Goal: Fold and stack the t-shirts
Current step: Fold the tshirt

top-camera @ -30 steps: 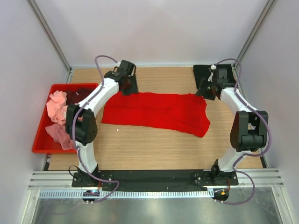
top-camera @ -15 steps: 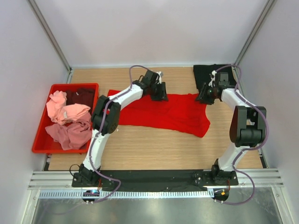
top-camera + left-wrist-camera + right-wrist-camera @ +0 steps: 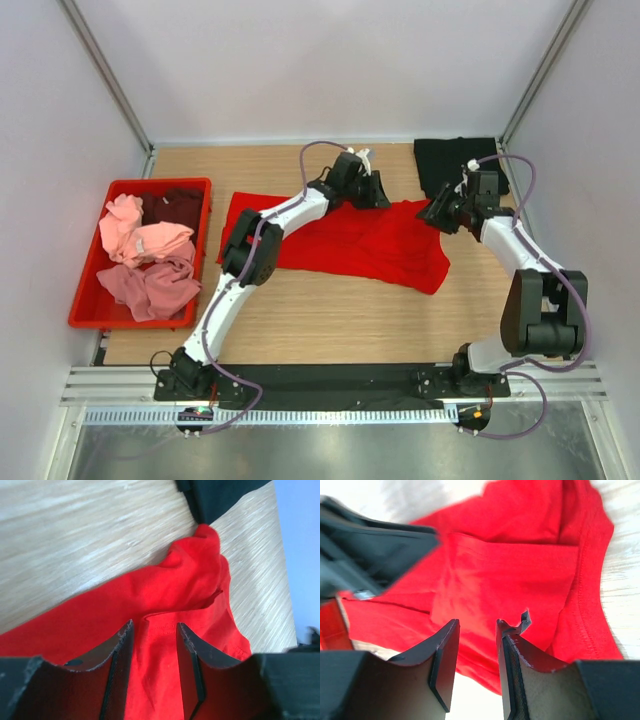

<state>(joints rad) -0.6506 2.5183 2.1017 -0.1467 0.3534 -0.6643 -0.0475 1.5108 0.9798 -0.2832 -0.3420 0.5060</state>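
A bright red t-shirt point(image 3: 340, 240) lies spread across the middle of the table, rumpled at its right end. My left gripper point(image 3: 380, 195) reaches to the shirt's far edge right of centre. In the left wrist view it point(image 3: 154, 625) is open just over the red cloth point(image 3: 165, 585), gripping nothing. My right gripper point(image 3: 437, 215) hovers at the shirt's back right corner. The right wrist view shows it point(image 3: 477, 622) open above the red cloth point(image 3: 510, 570). A black t-shirt point(image 3: 455, 160) lies flat at the back right, its corner point(image 3: 220, 495) touching the red one.
A red plastic crate point(image 3: 150, 183) stands at the left edge with light pink point(image 3: 125, 225), dusty rose point(image 3: 150, 285) and dark maroon point(image 3: 180, 205) shirts heaped inside. White walls close in the table on three sides. Bare wood shows in front of the red shirt.
My left arm has swept right along the red shirt's far edge, from its left corner to right of centre. My right gripper has come slightly forward onto the shirt's corner, its jaws narrower.
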